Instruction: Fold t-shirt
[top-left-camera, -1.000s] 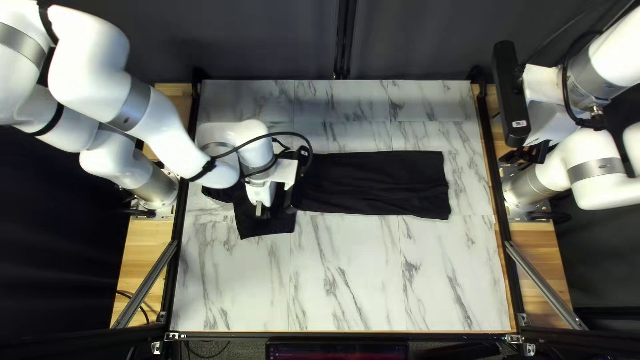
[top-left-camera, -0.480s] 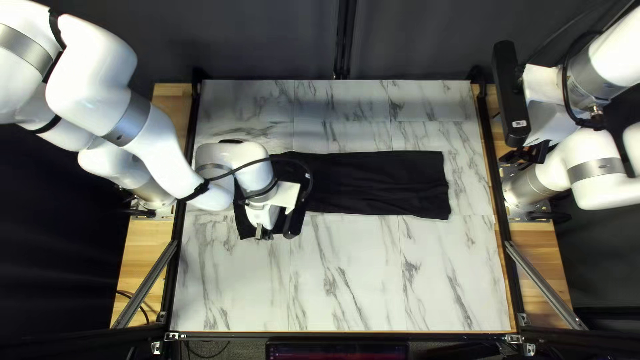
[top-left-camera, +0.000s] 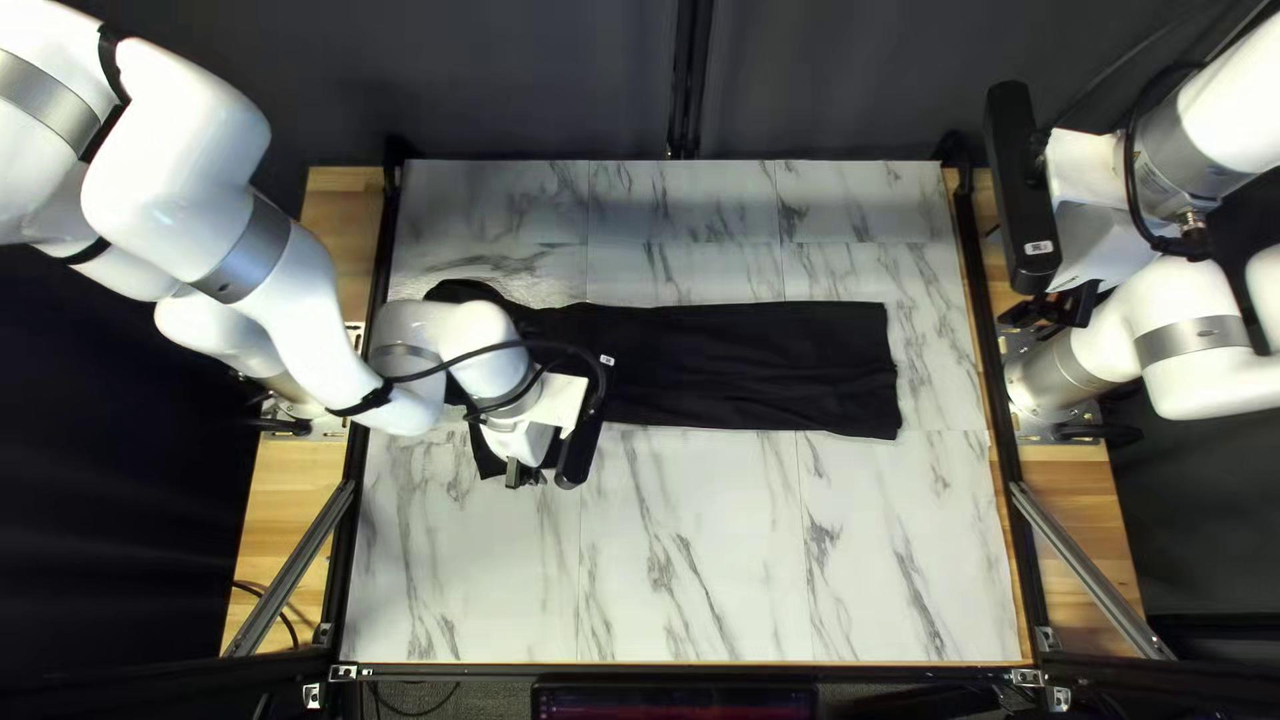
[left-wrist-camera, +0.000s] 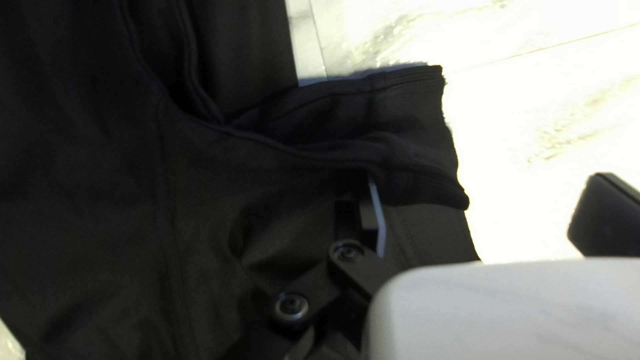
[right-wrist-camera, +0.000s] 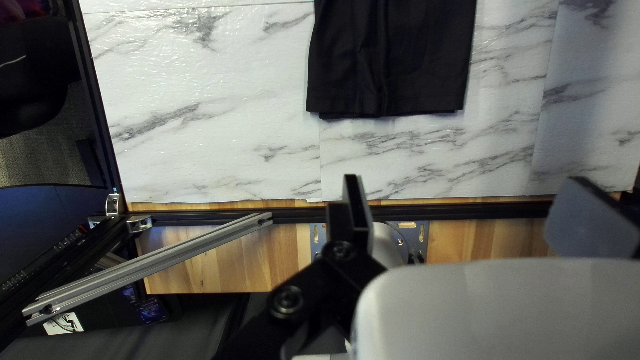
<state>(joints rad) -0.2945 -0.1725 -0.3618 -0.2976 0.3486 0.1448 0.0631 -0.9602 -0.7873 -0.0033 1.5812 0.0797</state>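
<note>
Your left gripper (left-wrist-camera: 487, 180) had shifted toward the table's (top-left-camera: 720, 560) near edge, spread wide, empty. T-shirt (top-left-camera: 747, 367) lay across table; you were likely lining up a sleeve (left-wrist-camera: 413, 153) tuck. Right gripper (right-wrist-camera: 465, 179): wide, empty, by table's right edge.

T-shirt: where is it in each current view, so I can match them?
Top left view: the black t-shirt stretches across the middle, partly hidden by the left arm.
Left wrist view: under and ahead of the left gripper.
Right wrist view: one end only, ahead of the right gripper.
Shared landmark: marble-patterned tabletop.
</note>
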